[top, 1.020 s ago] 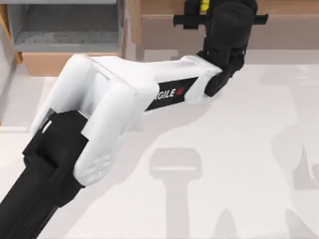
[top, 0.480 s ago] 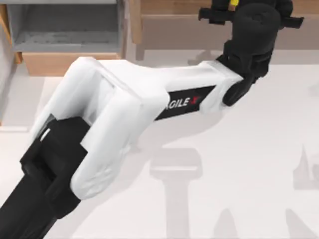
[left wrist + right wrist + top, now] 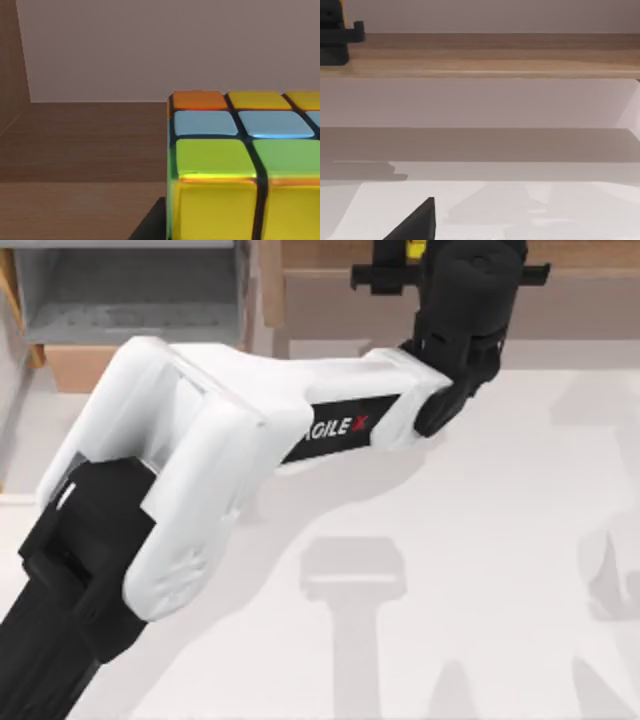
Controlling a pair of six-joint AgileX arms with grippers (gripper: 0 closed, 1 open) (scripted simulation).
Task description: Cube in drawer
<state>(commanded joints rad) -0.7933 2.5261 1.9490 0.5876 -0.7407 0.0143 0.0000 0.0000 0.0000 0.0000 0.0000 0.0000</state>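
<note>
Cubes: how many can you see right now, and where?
1. The cube fills the left wrist view above the brown wooden shelf, a yellow sliver of it beside the left gripper at the top view's far edge. Others may be hidden behind the arm.

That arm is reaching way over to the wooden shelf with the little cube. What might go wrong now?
1. The cube sits up at the brown shelf, far from the open drawer; a slip during that carry would drop it.
2. The left arm's wrist is close to the shelf edge and may knock it.
</note>
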